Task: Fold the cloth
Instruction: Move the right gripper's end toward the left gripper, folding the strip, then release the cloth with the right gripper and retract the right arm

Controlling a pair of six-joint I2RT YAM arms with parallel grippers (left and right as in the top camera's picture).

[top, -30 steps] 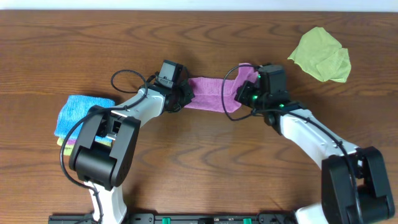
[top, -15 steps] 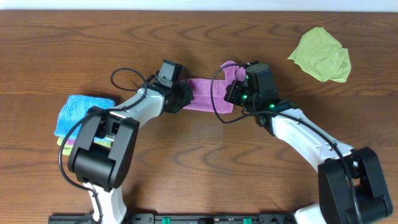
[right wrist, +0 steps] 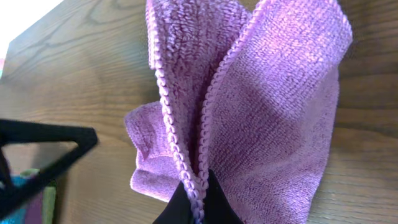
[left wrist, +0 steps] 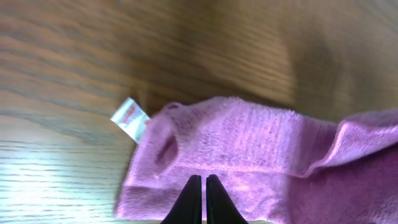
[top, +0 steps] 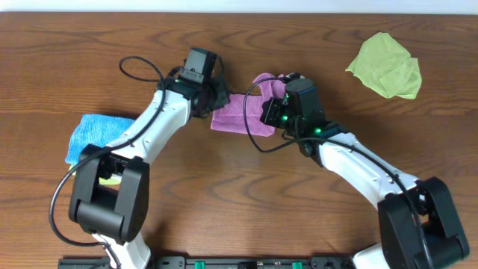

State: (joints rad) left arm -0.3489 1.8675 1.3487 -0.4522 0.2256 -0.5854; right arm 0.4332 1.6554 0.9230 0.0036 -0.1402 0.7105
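At the far left of the bench (top: 45,67) lies a folded blue cloth (top: 93,133), partly covered by the left arm. The left arm (top: 157,123) reaches up and to the right from there. Its left hand (top: 217,104) sits at the left end of the cloth (top: 235,116), the purple-pink one, which lies bunched near the middle of the bench towards the far edge. In the left wrist view the left hand (left wrist: 203,183) has its two dark fingers pressed tight together over the near hem of the cloth (left wrist: 249,149), raised above it and holding nothing. The terry there is rumpled, with a fold running across it, and a small white label (left wrist: 129,118) sticks out from the cloth's left corner onto the wood.

The right hand (top: 267,113) is at the right end of the cloth, where one corner stands up off the bench. In the right wrist view the right hand (right wrist: 198,186) is closed on the cloth (right wrist: 273,118), nipping two stitched edges that run side by side up from the fingertips. The two layers spread apart above like an open book, and a loose lobe sags to the left. A black piece of the other arm (right wrist: 43,146) shows at the left edge of that view.

Far to the right, near the bench's back corner, a lime-green cloth (top: 385,66) lies crumpled, well apart from both hands
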